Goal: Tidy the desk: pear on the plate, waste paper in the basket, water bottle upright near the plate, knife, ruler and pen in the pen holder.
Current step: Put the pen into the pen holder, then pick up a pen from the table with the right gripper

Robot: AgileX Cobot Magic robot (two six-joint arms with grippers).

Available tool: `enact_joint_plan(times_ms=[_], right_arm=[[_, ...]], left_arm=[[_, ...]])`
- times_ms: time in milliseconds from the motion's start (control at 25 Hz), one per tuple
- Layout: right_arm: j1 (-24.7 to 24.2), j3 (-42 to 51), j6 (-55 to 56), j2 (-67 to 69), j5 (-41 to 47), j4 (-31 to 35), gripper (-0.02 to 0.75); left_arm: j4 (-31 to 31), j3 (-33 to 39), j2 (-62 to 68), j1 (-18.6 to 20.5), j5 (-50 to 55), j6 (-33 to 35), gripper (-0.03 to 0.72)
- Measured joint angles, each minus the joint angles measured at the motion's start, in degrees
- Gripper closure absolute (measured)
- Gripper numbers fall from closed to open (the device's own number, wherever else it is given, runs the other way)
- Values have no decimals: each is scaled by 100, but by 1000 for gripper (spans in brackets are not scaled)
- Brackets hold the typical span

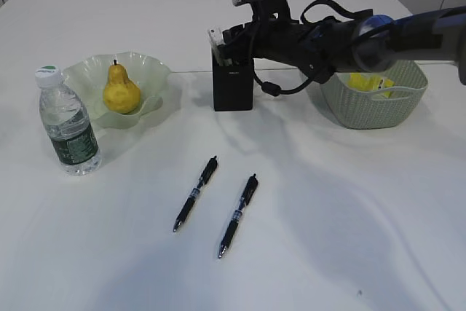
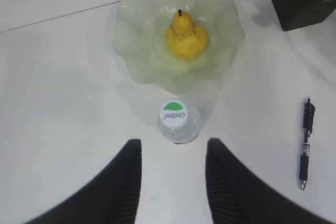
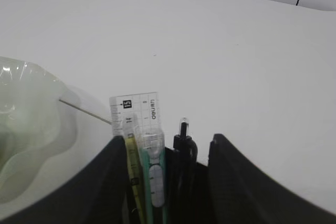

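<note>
Pear (image 1: 121,90) sits on the pale-green wavy plate (image 1: 154,72), upper left of the white surface (image 1: 328,216). Water bottle (image 1: 67,123) stands upright just in front of the plate's left edge, white-and-green cap up. In the left wrist view the bottle cap lies between plate rim and the left end effector (image 2: 173,153), whose two dark fingers stand apart, nothing between them, clear of the bottle.

Black pen holder (image 1: 233,84) stands right of the plate, behind the centre of the surface. Right arm reaches across from the right side; right end effector (image 1: 227,41) hangs directly over the holder. In the right wrist view its fingers (image 3: 233,174) are spread on either side of the holder's contents and no contact with any item can be made out. Standing in the holder: transparent ruler (image 3: 135,115) with printed markings, a yellow-and-teal handled item (image 3: 137,177), and a black pen (image 3: 184,148) with a clear tip.

Two more black pens lie loose on the surface in front of the holder, roughly parallel: left pen (image 1: 196,193), right pen (image 1: 239,215).

Grey-green basket (image 1: 375,107) stands on the right, partly hidden behind the arm, with yellow crumpled paper (image 1: 370,83) inside.
</note>
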Motion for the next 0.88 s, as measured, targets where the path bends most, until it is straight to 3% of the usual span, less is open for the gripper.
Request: enact_joint_plan(times_ms=[320,880], right_arm=[[0,0,0,-663,786,0,331],[99,0,-207,-2296,5164,107,332]], left_arm=[[0,0,0,0,0,0,403],[0,0,0,0,0,0,403]])
